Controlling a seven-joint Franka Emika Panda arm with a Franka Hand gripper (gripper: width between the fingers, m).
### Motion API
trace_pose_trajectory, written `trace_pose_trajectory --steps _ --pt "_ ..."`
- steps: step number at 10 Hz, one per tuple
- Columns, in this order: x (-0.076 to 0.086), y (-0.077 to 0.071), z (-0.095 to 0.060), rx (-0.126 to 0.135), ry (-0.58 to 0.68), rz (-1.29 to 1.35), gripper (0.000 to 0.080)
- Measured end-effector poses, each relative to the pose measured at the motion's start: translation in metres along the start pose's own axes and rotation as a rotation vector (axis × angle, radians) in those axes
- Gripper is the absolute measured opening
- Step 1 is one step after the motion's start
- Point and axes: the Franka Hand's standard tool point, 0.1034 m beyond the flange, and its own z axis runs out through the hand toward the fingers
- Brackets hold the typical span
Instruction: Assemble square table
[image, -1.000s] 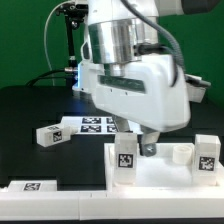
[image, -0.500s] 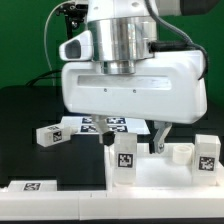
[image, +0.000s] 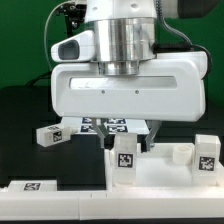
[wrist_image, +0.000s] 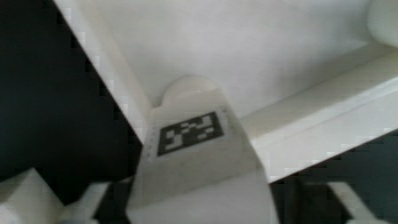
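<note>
Basically, most of the exterior view is filled by the wide white gripper (image: 128, 147), which is hung low over the tabletop (image: 160, 180). That white rimmed tray is spread across the lower right of the frame. Behind it, near the middle, the marker board (image: 100, 124) is laid flat on the black table. A long white bar (image: 40, 187) with one tag is seen at the lower left.

Three things are held by the tray. An upright leg (image: 125, 158) is stood at the corner toward the exterior view's left, and a second leg (image: 207, 153) is stood at the exterior view's right edge. A short round white part (image: 180, 154) is sat between them. A loose leg (image: 47, 135) is left lying on the table at the middle left, well apart from the tray.

The bit that matters: the upright leg is straddled by the fingers (image: 148, 141), one on each side. They're kept apart, with nothing clamped yet. The leg's long axis is stood vertical, in line with the gripper above it. In the wrist view its tagged face is seen centred between the two fingertips, so only a squeeze would seem to be needed. Whether the leg is seated fully in its socket can't be told.
</note>
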Motion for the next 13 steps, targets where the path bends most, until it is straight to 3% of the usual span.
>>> trace_pose_trajectory --steps 1,4,6,8,10,11,12,13 --pt "0.0004 0.0018 0.0002 -0.002 0.000 0.059 0.0285" --pt "-0.0002 0.0031 0.0004 -0.010 0.004 0.574 0.0286" --pt "-0.0016 0.0035 0.0016 0.004 0.009 0.903 0.0286" --pt "-0.0017 0.0038 0.0017 0.004 0.009 0.952 0.0286" --pt "-0.0019 0.0037 0.0012 -0.003 0.011 0.837 0.0286" --pt "-0.0027 0.0011 -0.0002 -0.008 0.013 0.643 0.0350" --pt "-0.0049 -0.0030 -0.0008 -0.012 0.012 0.446 0.0350" --pt "-0.0057 -0.0029 0.0001 -0.015 0.009 0.341 0.0552"
